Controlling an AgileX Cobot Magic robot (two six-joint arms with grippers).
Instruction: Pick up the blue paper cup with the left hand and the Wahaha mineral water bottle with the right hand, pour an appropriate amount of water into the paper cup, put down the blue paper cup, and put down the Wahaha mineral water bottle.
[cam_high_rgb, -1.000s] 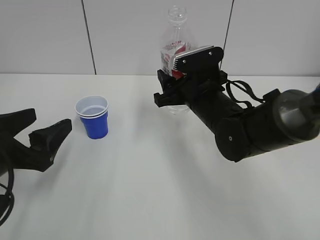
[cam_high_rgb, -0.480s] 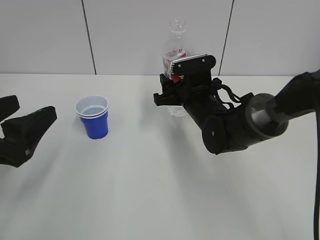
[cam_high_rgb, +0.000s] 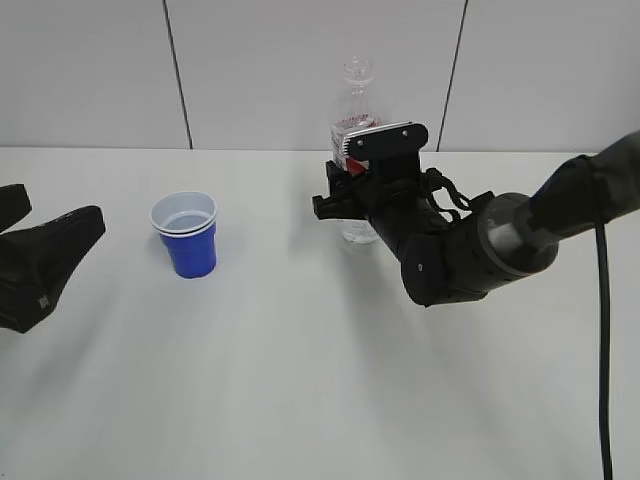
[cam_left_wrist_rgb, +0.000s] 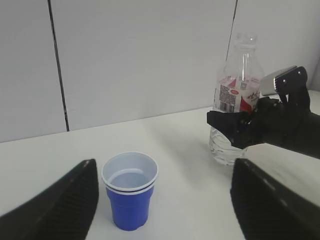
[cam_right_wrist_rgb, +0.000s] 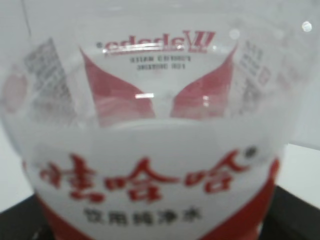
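The blue paper cup (cam_high_rgb: 188, 242) stands upright on the white table (cam_high_rgb: 300, 380), white inside, with a pale liquid level showing in the left wrist view (cam_left_wrist_rgb: 129, 200). My left gripper (cam_high_rgb: 60, 212) is open and empty, well to the left of the cup; in its own view (cam_left_wrist_rgb: 165, 165) the cup sits between the spread fingers, closer to the left one. My right gripper (cam_high_rgb: 345, 195) is shut on the Wahaha mineral water bottle (cam_high_rgb: 357, 95), which is upright with its base at the table. The bottle (cam_right_wrist_rgb: 155, 125) fills the right wrist view; it also shows in the left wrist view (cam_left_wrist_rgb: 237, 90).
A white panelled wall (cam_high_rgb: 250, 70) runs behind the table's far edge. The bulky right arm (cam_high_rgb: 470, 255) reaches in from the right with a black cable (cam_high_rgb: 603, 330) hanging at the right side.
My right gripper has lowered the bottle from a raised position down to the table. My left gripper has drawn back to the left, away from the cup, which has not moved.
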